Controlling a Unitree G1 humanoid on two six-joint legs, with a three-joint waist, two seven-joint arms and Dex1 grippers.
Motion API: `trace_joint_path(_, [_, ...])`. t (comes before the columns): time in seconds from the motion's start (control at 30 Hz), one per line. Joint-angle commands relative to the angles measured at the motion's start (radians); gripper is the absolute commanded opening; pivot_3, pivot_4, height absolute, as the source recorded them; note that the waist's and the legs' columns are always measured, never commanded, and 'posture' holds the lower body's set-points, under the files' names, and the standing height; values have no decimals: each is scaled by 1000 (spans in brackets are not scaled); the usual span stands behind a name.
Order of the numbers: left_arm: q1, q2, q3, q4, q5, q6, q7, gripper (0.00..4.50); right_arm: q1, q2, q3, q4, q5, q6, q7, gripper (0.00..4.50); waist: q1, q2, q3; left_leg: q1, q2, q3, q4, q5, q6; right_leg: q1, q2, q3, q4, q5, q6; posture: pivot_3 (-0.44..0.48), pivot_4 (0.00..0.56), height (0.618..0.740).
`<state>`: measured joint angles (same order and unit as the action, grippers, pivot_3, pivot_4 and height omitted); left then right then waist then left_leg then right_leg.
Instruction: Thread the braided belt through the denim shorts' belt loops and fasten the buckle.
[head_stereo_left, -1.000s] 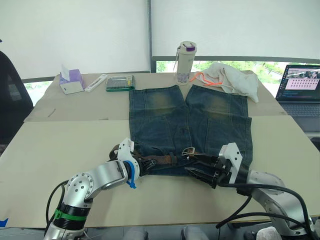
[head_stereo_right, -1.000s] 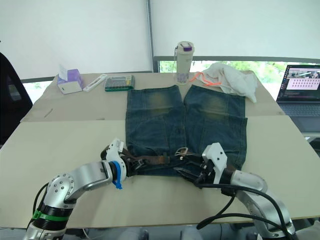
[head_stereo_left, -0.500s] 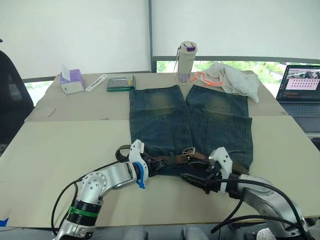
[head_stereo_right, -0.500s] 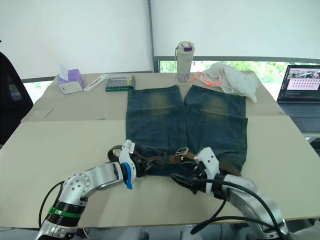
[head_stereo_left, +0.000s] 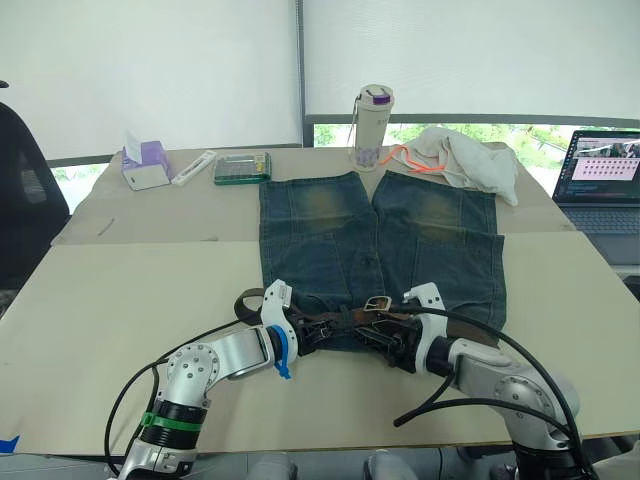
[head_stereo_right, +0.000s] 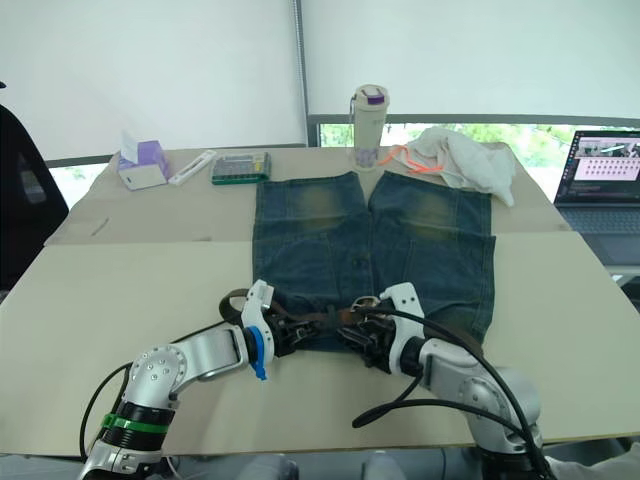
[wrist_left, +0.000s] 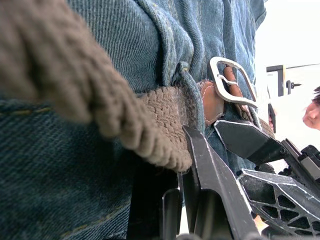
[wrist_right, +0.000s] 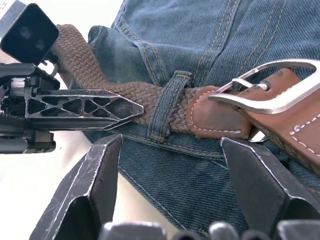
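Dark blue denim shorts (head_stereo_left: 380, 250) lie flat at centre frame on the beige table (head_stereo_left: 120, 300), legs toward the top, waistband at the lower centre. Braided belt (head_stereo_left: 330, 321), dark brown, runs along the waistband through the belt loops (wrist_right: 169, 102); one loop is clear in the right wrist view, with the woven strap passing under it. A loose loop of strap curls off the shorts' left edge, lower left of centre. Buckle (head_stereo_left: 377, 303), silver frame with prong, sits at mid-waistband; a smooth brown leather end (wrist_right: 217, 119) joins it to the braid, and another stitched leather piece passes under the frame.

Left gripper (head_stereo_left: 300, 330) is at the waistband, lower left of centre, fingers against the belt; the left wrist view shows braid right in front of a black finger (wrist_left: 210, 175), but a grip on it cannot be told. Right gripper (head_stereo_left: 385, 335) is just below the buckle, lower centre; its two black fingers (wrist_right: 95, 185) are spread wide apart with the loop and leather end between them, pinching nothing.

Upper frame: bottle (head_stereo_left: 373, 126) with purple lid at top centre, white cloth (head_stereo_left: 470, 155) with orange cord to its right, laptop (head_stereo_left: 602, 170) at right edge, tissue box (head_stereo_left: 143, 163) upper left, flat tin (head_stereo_left: 241, 166) beside it.
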<state>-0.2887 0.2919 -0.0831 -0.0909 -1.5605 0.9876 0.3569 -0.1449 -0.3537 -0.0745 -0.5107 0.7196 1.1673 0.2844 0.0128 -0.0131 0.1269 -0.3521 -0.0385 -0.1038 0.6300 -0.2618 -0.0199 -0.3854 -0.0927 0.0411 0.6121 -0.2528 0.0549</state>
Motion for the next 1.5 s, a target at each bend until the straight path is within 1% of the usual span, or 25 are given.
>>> trace_joint_path(0.03, [10,-8,7,26,37,37,-16,0,-27,-4,-74,-25,12,21,-41,3512,-1,0,0,0,0,0,0,0,0,0,0,0,0,0,0,0,150,740])
trace_joint_path(0.2, [10,-22,29,31,63,60,-30,0,-42,20,-126,-26,43,66,-86,3512,-1,1,0,0,0,0,0,0,0,0,0,0,0,0,0,0,150,740])
trace_joint_path(0.3, [12,-32,40,32,76,73,-36,0,-45,43,-134,-16,56,88,-110,3512,-1,1,-1,0,0,0,0,0,0,0,0,0,0,0,0,0,150,740])
trace_joint_path(0.53, [11,-51,61,37,108,98,-53,0,-36,146,-130,9,83,133,-167,3512,-4,1,-3,0,0,0,0,0,0,0,0,0,0,0,0,0,150,740])
trace_joint_path(0.73, [15,-70,83,34,130,119,-59,0,-52,223,-199,16,132,154,-202,3512,-9,3,-6,0,0,0,-1,0,0,0,1,0,1,0,0,0,150,740])
trace_joint_path(0.83, [14,-77,91,35,140,129,-63,0,-60,247,-240,19,165,166,-213,2710,-9,3,-6,0,0,-1,-1,0,0,0,1,0,1,0,0,0,150,740])
trace_joint_path(0.9, [12,-81,96,39,148,135,-68,0,-53,233,-236,12,177,173,-200,1934,-9,3,-6,0,0,-1,-1,0,0,-1,1,0,0,0,0,0,150,740])
trace_joint_path(0.93, [12,-83,98,39,152,137,-69,0,-50,229,-234,9,181,175,-195,1766,-10,3,-6,0,0,0,-1,0,0,-1,0,0,0,0,0,0,150,740])
trace_joint_path(0.97, [11,-85,100,40,156,140,-71,0,-48,224,-231,5,187,177,-187,1410,-10,3,-6,0,0,0,-1,0,0,-1,0,0,0,0,0,0,150,740])
trace_joint_path(1.0, [11,-88,103,41,160,144,-73,0,-46,222,-228,2,195,177,-183,940,-10,3,-6,0,0,0,-1,0,0,-1,1,0,0,0,0,0,150,740])
trace_joint_path(1.07, [10,-92,109,40,166,150,-76,0,-44,220,-227,-2,208,175,-181,276,-11,3,-6,0,0,0,-1,0,0,-1,1,0,0,0,0,0,150,740])
trace_joint_path(1.1, [10,-94,111,40,171,153,-78,0,-46,222,-230,-2,213,173,-185,99,-11,4,-6,0,0,0,-1,0,0,-1,1,0,0,0,0,0,150,740])
trace_joint_path(1.3, [11,-106,126,32,183,162,-101,0,-53,209,-250,-5,259,174,-175,99,-12,4,-6,0,0,0,-1,0,0,-1,1,0,0,0,0,0,150,740])
trace_joint_path(1.37, [13,-107,137,20,178,160,-124,704,-61,202,-261,-6,288,174,-174,0,-12,4,-6,0,0,0,-1,0,0,-1,0,0,0,0,0,0,150,740])
trace_joint_path(1.43, [15,-111,158,12,154,158,-138,1255,-66,185,-265,-13,320,168,-162,0,-14,3,-6,0,0,0,-1,0,0,-1,1,0,0,0,0,0,150,740])
trace_joint_path(1.47, [16,-109,166,9,146,160,-145,1654,-70,175,-267,-19,343,163,-149,0,-14,3,-5,-1,0,0,-1,0,0,-1,0,0,0,0,0,0,150,740])
trace_joint_path(1.5, [21,-89,166,-1,162,163,-171,1927,-75,164,-277,-26,379,156,-135,0,-15,3,-5,-1,0,0,-1,0,0,-1,0,0,0,0,0,0,150,740])
